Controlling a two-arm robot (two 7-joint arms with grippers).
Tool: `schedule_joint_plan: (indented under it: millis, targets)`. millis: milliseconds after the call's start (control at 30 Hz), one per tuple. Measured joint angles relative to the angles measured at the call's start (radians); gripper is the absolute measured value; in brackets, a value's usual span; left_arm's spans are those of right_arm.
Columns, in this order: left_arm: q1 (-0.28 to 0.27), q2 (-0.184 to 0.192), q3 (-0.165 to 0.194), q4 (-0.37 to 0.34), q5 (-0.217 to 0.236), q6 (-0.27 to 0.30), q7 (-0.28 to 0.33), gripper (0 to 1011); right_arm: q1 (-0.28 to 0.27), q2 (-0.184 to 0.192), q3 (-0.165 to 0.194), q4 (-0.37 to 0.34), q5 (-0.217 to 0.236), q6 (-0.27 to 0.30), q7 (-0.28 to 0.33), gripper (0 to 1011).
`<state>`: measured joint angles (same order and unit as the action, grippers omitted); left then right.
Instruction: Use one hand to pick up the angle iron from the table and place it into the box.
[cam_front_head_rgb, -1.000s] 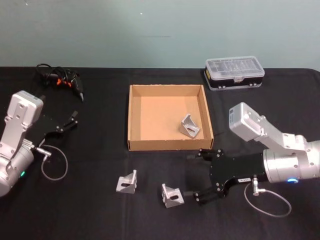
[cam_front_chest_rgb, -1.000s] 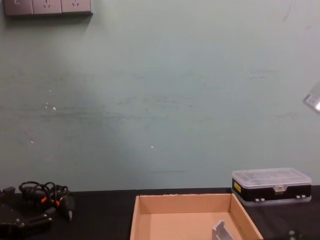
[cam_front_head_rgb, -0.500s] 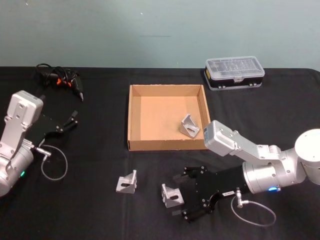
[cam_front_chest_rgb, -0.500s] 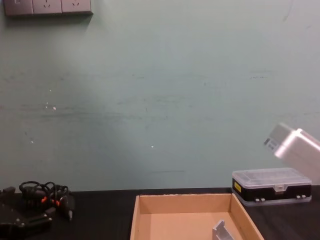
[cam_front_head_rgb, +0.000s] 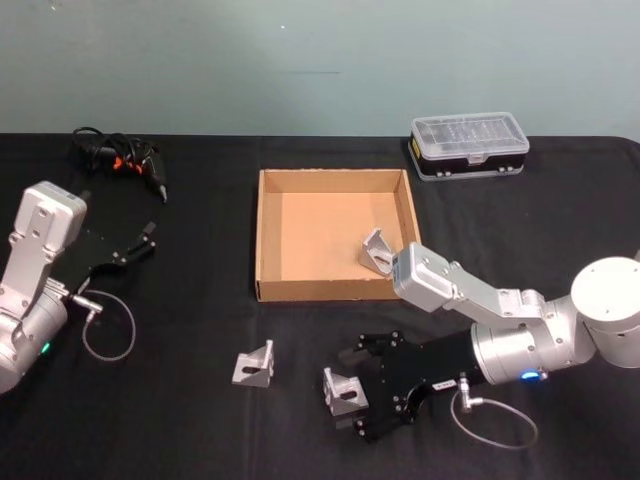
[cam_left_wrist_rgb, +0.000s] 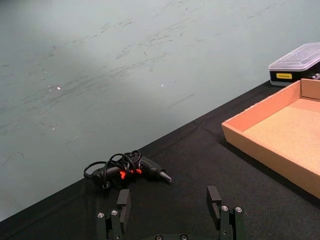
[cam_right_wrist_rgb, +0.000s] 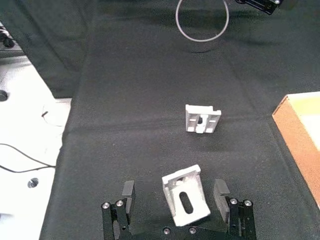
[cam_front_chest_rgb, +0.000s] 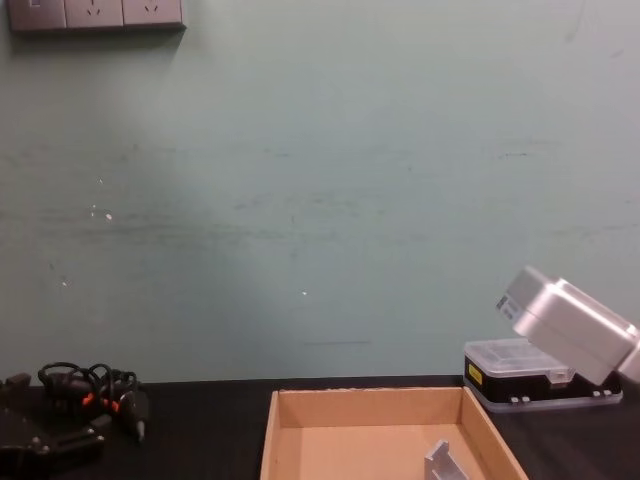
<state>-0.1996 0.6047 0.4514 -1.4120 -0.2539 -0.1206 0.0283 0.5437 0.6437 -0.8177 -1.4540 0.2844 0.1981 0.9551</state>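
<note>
Head view: a black table (cam_front_head_rgb: 200, 430) with a tan box (cam_front_head_rgb: 262, 235) at its middle. The right gripper (cam_front_head_rgb: 357, 393) lies low over the table in front of the box, its fingers spread wide and released, gripping nothing. The angle iron (cam_front_head_rgb: 343, 390) sits on the table between those fingers. A second iron (cam_front_head_rgb: 254, 365) stands on the table to its left, apart from it. A third iron (cam_front_head_rgb: 378, 250) rests inside the box, near the right wall. The left gripper (cam_front_head_rgb: 138, 245) is parked at the table's left side, near a corded tool (cam_front_head_rgb: 125, 160). A clear-lidded case (cam_front_head_rgb: 468, 145) sits behind the box to the right.

Left wrist view: the left gripper (cam_left_wrist_rgb: 168, 200) has its fingers wide apart, holding nothing. Beyond it lie the corded tool (cam_left_wrist_rgb: 127, 170), the box (cam_left_wrist_rgb: 260, 145) and the case (cam_left_wrist_rgb: 295, 62).

Right wrist view: the angle iron (cam_right_wrist_rgb: 186, 200) lies tilted between the right gripper's (cam_right_wrist_rgb: 174, 192) spread fingers (cam_right_wrist_rgb: 128, 192), with a clear gap on one side and just beside the other finger. The second iron (cam_right_wrist_rgb: 202, 119) lies farther off; a corner of the box (cam_right_wrist_rgb: 300, 145) shows at the edge.

Chest view: the box (cam_front_chest_rgb: 380, 400), with the third iron (cam_front_chest_rgb: 440, 462) inside, the case (cam_front_chest_rgb: 520, 375) behind it, and the corded tool (cam_front_chest_rgb: 95, 390) to the left.
</note>
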Motion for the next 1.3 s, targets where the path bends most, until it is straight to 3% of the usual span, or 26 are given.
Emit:
schedule_joint_plan:
  millis: [533, 1100, 1300]
  targets:
    - [0.000, 0.000, 0.000, 0.000, 0.000, 0.000, 0.000, 1000, 0.045, -0.038, -0.040, 0.073, 0.015, -0.025, -0.002, 1000]
    - [0.000, 0.000, 0.000, 0.000, 0.000, 0.000, 0.000, 1000, 0.056, -0.048, -0.060, 0.081, 0.020, -0.028, -0.014, 997]
    - [0.000, 0.000, 0.000, 0.000, 0.000, 0.000, 0.000, 1000, 0.055, -0.048, -0.060, 0.081, 0.023, -0.032, -0.019, 885]
